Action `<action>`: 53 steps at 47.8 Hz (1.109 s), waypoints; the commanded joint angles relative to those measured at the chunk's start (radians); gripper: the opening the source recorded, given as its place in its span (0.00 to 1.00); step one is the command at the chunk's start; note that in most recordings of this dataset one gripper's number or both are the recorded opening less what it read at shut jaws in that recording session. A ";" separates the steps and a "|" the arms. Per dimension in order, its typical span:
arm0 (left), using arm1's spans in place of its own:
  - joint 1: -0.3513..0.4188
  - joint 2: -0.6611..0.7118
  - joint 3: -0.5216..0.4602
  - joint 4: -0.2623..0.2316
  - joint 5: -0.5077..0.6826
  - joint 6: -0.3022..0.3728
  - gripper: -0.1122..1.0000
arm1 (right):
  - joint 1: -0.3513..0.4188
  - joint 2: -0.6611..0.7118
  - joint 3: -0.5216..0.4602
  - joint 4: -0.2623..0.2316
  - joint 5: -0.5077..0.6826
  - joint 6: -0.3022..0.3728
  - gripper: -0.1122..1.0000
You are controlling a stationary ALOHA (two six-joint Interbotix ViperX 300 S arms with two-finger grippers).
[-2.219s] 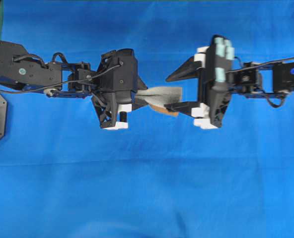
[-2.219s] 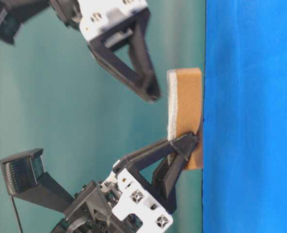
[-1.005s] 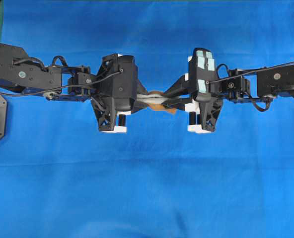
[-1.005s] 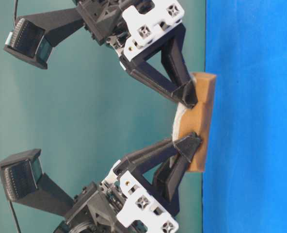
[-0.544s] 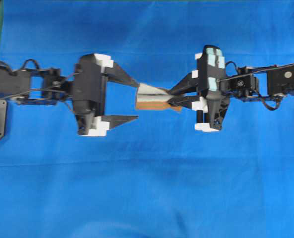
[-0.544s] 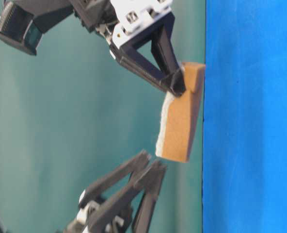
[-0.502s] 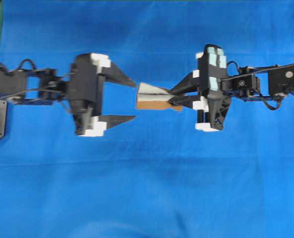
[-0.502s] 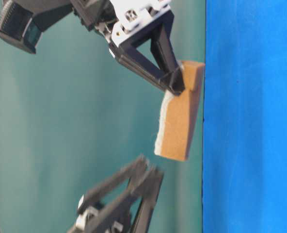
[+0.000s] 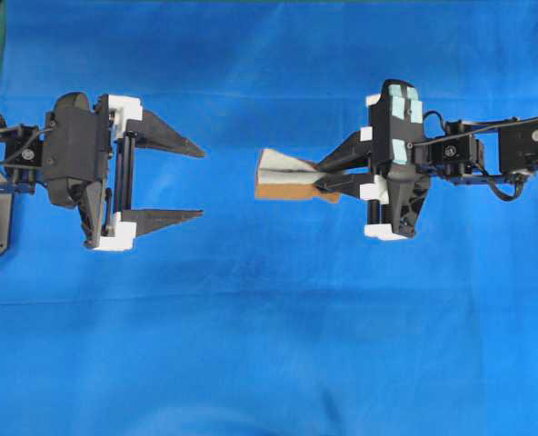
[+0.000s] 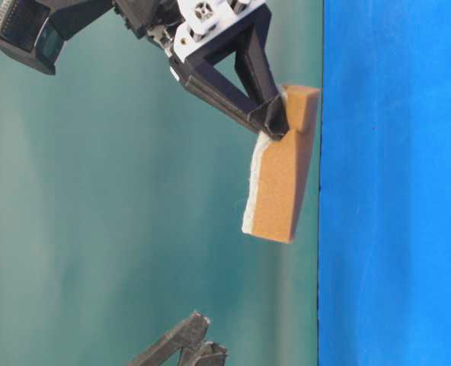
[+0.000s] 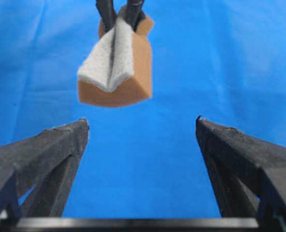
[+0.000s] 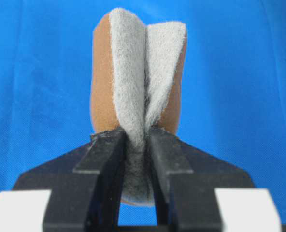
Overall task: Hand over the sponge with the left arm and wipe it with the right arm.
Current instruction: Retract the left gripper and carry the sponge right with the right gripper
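Sponge point(image 9: 287, 177) pinched at one end and folded, grey face inward, between the narrowed jaws of the right gripper point(image 9: 328, 177), hanging off the blue cloth point(image 9: 269, 345) near centre of the overhead view. Left gripper point(image 9: 192, 180) at nine o'clock of it, well apart, jaws spread wide and holding nothing.

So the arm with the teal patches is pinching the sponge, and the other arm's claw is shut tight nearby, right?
Not quite. The teal-patched right gripper does pinch the sponge, but the left gripper stands wide open, well clear of it. The overhead view shows its two fingers spread apart.
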 commanded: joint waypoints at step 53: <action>-0.003 -0.006 -0.003 -0.003 -0.012 -0.002 0.90 | -0.115 0.327 -0.018 -0.003 -0.117 -0.003 0.30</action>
